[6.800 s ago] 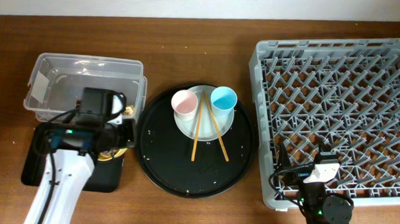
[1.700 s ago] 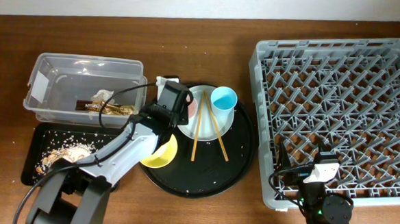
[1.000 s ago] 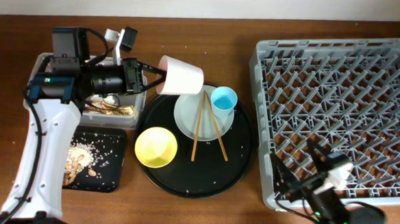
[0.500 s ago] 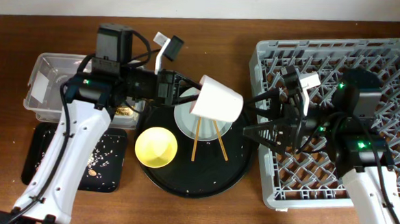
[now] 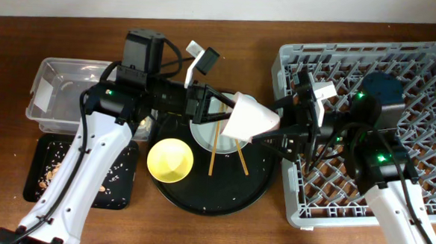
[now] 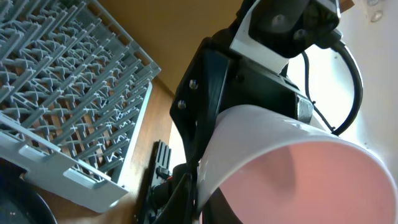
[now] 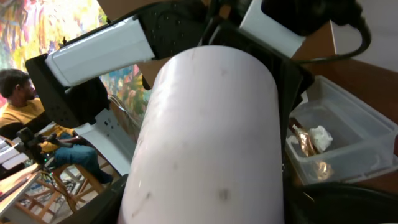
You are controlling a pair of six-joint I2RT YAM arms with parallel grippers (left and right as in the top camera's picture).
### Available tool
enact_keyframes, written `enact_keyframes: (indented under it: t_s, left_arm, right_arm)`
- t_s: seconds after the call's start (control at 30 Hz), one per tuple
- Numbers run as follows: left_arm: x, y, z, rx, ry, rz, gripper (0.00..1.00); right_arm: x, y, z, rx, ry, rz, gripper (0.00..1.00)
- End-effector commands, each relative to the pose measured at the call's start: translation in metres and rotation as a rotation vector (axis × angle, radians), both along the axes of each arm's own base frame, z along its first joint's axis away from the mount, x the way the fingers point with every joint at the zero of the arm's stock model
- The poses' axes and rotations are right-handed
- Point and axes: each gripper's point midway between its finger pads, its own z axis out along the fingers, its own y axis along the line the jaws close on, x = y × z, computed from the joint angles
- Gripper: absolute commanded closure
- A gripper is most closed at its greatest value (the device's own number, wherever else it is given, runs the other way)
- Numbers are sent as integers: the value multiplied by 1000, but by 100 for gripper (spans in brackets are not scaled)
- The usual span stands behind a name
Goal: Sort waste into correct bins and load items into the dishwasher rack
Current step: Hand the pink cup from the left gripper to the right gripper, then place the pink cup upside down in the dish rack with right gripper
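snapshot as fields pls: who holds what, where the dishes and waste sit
left gripper: shut on pink cup, held sideways in the air over plate
right gripper: jaws either side of the cup's base; contact unclear
bowl: upright on round tray, left of plate
chopsticks: both lying across plate
tub: wrapper and napkin inside
black tray: scraps
rack: no dishes visible
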Motion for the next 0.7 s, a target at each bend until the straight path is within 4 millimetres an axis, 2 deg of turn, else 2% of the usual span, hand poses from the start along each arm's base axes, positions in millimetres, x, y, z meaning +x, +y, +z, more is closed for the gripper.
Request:
enact_keyframes:
  t_s: [0.0, 0.03, 0.07, 0.13, 0.17, 0.2, 0.23, 0.27, 0.3, 0.33, 0.37, 0.43, 0.47, 0.53, 0.57, 0.63, 0.67]
  left_arm:
    - [-12, 0, -13, 43, 37, -11, 90]
    - [-10, 0, -17, 62, 39, 4, 89]
    - [-6, 0, -20, 82, 32, 24, 82]
    - [20, 13, -34, 167, -10, 145, 64]
    - [41, 30, -40, 207, -32, 239, 53]
    - [67, 61, -45, 240, -21, 364, 49]
    - [83, 90, -46, 251, -4, 455, 47]
    - [91, 110, -48, 255, 14, 509, 46]
    - [93, 130, -53, 268, 67, 557, 46]
    - [92, 134, -55, 275, 85, 565, 46]
    - [92, 136, -60, 299, 96, 581, 46]
    - [96, 149, -78, 408, 121, 653, 45]
    - [99, 158, -89, 475, 131, 697, 41]
    - [100, 167, -99, 544, 141, 739, 31]
    - [99, 168, -100, 548, 149, 738, 20]
    - [91, 167, -104, 563, 188, 727, 7]
    - [91, 167, -104, 563, 188, 727, 1]
  right_arm:
    - [6, 2, 18, 14, -67, -35, 42]
    - [6, 2, 19, 16, -73, -36, 42]
    - [6, 2, 19, 16, -73, -36, 42]
    - [7, 2, 19, 15, -73, -42, 42]
    - [12, 2, 18, 10, -70, -70, 42]
    - [20, 1, 15, 0, -56, -119, 42]
    - [36, -2, 9, -21, -28, -214, 42]
    - [56, -9, -3, -61, 20, -345, 43]
    - [97, -38, -38, -193, 105, -654, 44]
    - [111, -56, -55, -275, 112, -781, 44]
    - [125, -86, -77, -404, 119, -961, 44]
    - [128, -122, -100, -582, 116, -1122, 43]
    - [127, -134, -106, -641, 128, -1174, 43]
    - [129, -147, -108, -687, 133, -1236, 43]
    - [134, -154, -111, -720, 140, -1269, 42]
    - [146, -157, -123, -795, 204, -1260, 41]
    - [153, -157, -118, -813, 220, -1252, 41]
